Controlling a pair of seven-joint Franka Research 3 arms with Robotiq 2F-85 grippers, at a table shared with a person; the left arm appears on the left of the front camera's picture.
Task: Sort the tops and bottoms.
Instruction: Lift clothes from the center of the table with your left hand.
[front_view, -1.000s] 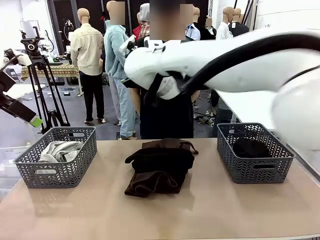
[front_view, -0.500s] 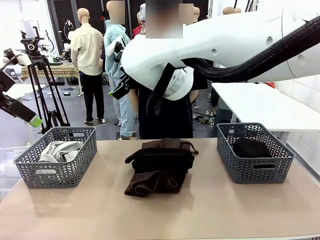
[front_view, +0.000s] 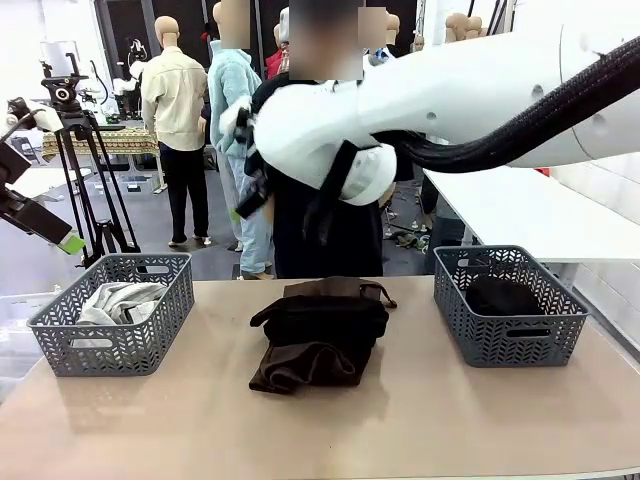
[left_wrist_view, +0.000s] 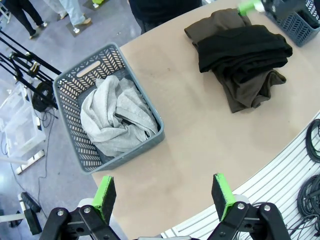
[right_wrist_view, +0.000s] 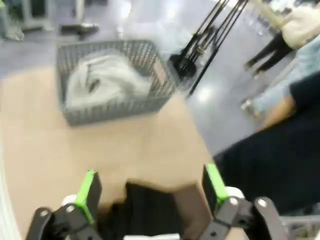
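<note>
Black garment (front_view: 322, 318) atop brown garment (front_view: 300, 370) at frame centre, pale garment (front_view: 118, 298) in left basket (front_view: 110, 350), right arm (front_view: 450, 95) screening person (front_view: 335, 240) above; left gripper (left_wrist_view: 163, 195), right gripper (right_wrist_view: 152, 187) both spread wide, empty

The tan bench (front_view: 420, 420) carries a grey lattice basket (front_view: 112, 350) at its nine o'clock, a second grey basket (front_view: 490, 345) at three o'clock, and at centre a dark brown garment (front_view: 300, 370) lying under a folded black garment (front_view: 322, 318).

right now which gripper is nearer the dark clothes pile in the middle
Right. The right gripper hovers above the dark clothes pile; the left gripper hangs out past the left basket.
</note>
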